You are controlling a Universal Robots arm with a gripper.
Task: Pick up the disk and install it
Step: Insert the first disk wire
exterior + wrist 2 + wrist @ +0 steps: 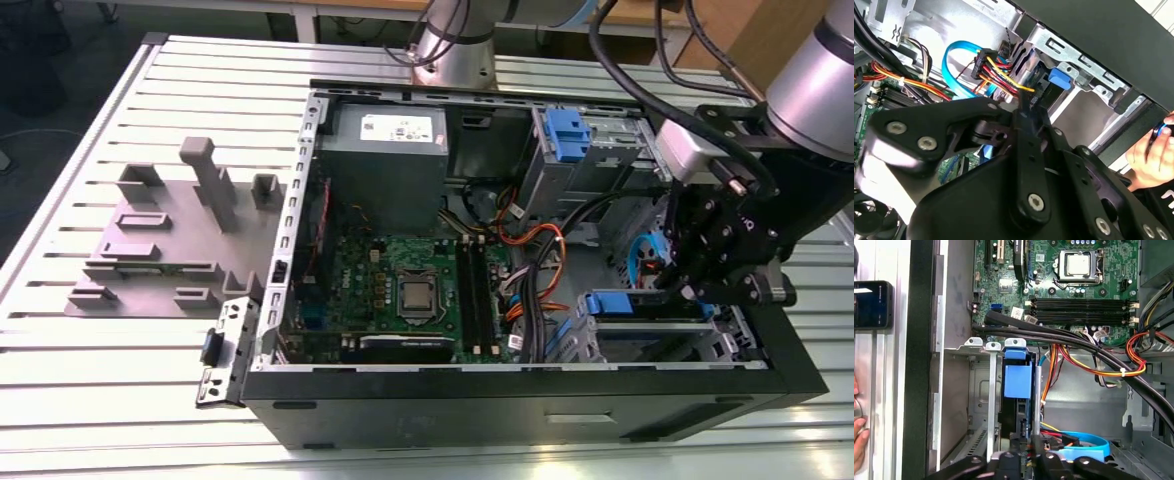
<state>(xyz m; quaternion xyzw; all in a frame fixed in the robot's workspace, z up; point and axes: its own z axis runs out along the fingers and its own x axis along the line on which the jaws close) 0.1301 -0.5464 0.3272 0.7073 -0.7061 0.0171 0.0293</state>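
Toward four o'clock in the exterior view, inside the open computer case (534,405), the gripper (683,290) hangs at the lower drive cage (667,340). The disk (625,303) stands on edge there, its blue end toward the motherboard (387,270). The arm's black wrist covers the pincer in that view, and no view lets one tell whether it is apart or clamped.

The first wrist view looks along the disk (1016,382). It sits in the cage's slot beside upright metal rails (990,390), with its blue tab level with the rail ends and the gripper (1025,452) at its other end. Black cables (1064,337) cross just beside the tab, between cage and motherboard. Orange and red wires (1134,352) loop over the bare case floor beyond.

The second wrist view adds a plug with yellow and red wires (999,67) and a blue flat cable (951,57) close ahead of the gripper (1019,107). It also shows a person's hand (1154,152) outside the case's black wall.

At nine o'clock in the exterior view, a grey fixture (174,240) lies right beside the case on the slatted table (107,400).
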